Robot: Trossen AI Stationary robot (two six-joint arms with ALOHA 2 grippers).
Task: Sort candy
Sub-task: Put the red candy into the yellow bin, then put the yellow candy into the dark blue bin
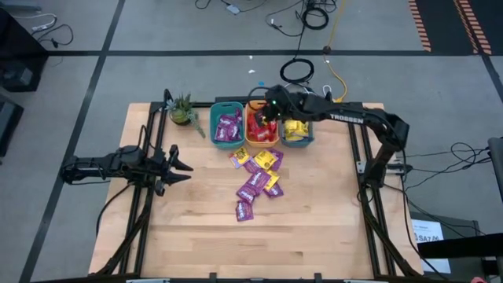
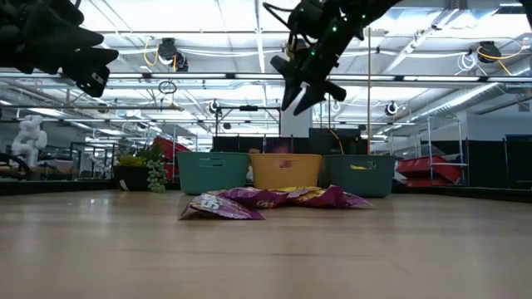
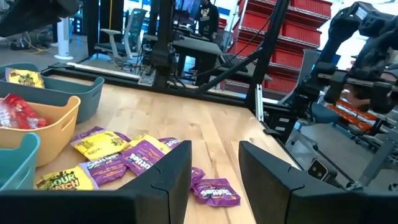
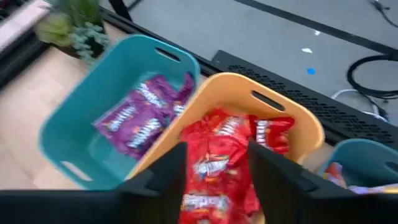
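Pale wooden plank surface [image 1: 314,228], smooth, with a dark frame at the edges. At its far side, three rounded plastic bins in a row: left teal bin [image 1: 227,125] holding purple candy packets [image 4: 142,118], middle orange bin [image 1: 261,128] heaped with crinkled red candy packets [image 4: 217,168], right teal bin [image 1: 299,132] with yellow ones [image 1: 294,128]. Nearer, mid-surface, a loose scatter of flat, shiny purple and yellow packets [image 1: 256,179]. Small potted plant [image 1: 184,110] at the far left. Right gripper [image 1: 269,110] hanging above the orange bin, jaws apart, apparently empty, though hard to be sure. Left gripper [image 1: 182,167] waiting at the left edge, jaws moderately apart, nothing between them.
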